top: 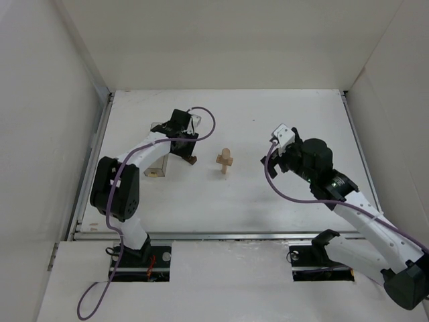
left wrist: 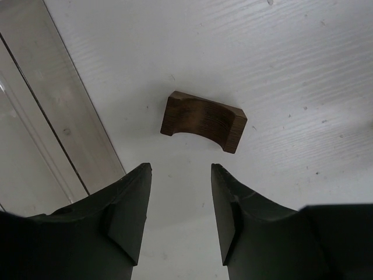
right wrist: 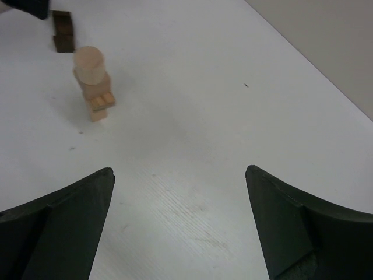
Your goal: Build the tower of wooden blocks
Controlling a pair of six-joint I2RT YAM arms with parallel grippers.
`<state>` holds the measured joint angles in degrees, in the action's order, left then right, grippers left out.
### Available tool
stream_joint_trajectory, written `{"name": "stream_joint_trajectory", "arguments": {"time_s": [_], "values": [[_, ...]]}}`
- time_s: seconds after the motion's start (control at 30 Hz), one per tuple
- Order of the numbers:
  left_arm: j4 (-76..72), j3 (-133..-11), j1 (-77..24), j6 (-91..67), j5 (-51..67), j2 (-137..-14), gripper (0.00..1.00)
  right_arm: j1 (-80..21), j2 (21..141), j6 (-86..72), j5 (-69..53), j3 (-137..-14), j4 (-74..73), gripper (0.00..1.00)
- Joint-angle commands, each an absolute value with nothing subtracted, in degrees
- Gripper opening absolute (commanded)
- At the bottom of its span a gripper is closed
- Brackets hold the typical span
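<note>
Left wrist view: left claw [left wrist: 180, 174], jaws apart, poised just short of dark arch block [left wrist: 204, 121] lying on desk [left wrist: 291, 70], apparently for pickup. Tan post-and-crosspiece [top: 226, 162] upright mid-desk, likely its destination. Right claw [right wrist: 179, 170] agape, empty.
</note>
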<state>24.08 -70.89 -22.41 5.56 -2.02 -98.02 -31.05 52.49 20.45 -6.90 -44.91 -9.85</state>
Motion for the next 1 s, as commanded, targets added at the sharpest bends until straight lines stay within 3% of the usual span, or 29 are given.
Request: {"name": "stream_joint_trajectory", "arguments": {"time_s": [0.0,0.4,0.97], "values": [[21.4,-69.4,-22.6,6.0,-4.5,-97.7,0.43,-29.5,51.1,18.6,6.1,-48.9,-15.1,1.0],[19.0,-68.0,-21.5,6.0,-4.4,-99.5,0.51,-26.6,46.0,16.6,7.2,-45.3,-14.5,1.0],[17.4,-69.9,-20.4,8.7,0.4,-102.5,0.47,-26.6,46.5,16.6,2.0,-44.7,-12.8,1.0]]}}
